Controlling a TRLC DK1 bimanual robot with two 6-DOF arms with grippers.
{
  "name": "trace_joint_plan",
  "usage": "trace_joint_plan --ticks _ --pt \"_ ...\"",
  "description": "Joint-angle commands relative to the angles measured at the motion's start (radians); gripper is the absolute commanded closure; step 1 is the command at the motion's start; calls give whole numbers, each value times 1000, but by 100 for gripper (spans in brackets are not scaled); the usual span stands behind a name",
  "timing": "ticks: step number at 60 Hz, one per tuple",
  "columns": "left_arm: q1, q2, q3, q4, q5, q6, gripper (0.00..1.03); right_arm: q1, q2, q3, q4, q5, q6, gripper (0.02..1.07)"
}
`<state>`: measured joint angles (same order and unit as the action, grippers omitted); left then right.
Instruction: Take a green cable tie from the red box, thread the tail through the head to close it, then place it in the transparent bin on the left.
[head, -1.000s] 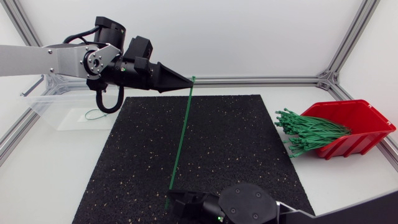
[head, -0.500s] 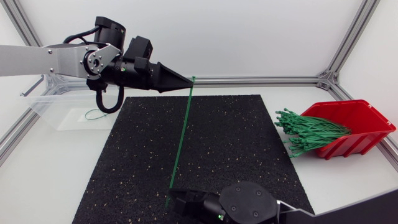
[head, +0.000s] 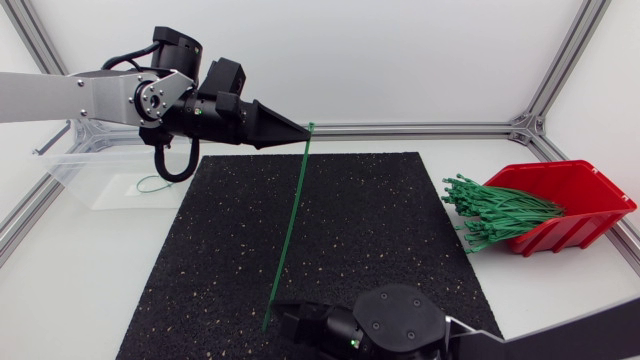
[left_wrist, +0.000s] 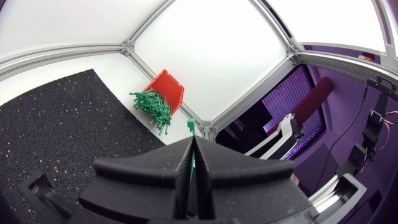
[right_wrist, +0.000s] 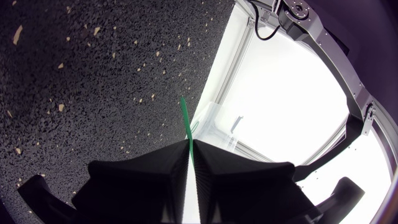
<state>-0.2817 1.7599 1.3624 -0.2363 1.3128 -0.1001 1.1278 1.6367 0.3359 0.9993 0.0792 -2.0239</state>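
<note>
Green cable tie runs straight and taut above the black mat, head end pinched in the left pincer, tail nipped by the right pincer, both closed tight on it. Spare ties spill from the red box; the transparent bin sits far left on the tabletop
</note>
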Motion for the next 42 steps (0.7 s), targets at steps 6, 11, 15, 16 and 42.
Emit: trace_joint_plan --ticks 6,11,15,16,42 --pt "-5 6 1 -9 20 20 100 -13 8 11 10 8 -13 71" --pt "-7 6 1 -9 20 20 100 -13 3 9 10 16 -12 66" --pt "-5 6 1 -11 20 20 100 -11 2 9 10 16 -12 66" --pt "-7 4 0 -11 20 20 100 -13 2 8 10 16 -12 66" --pt "-11 -5 -8 -11 20 20 100 -19 -5 12 10 14 -12 67"
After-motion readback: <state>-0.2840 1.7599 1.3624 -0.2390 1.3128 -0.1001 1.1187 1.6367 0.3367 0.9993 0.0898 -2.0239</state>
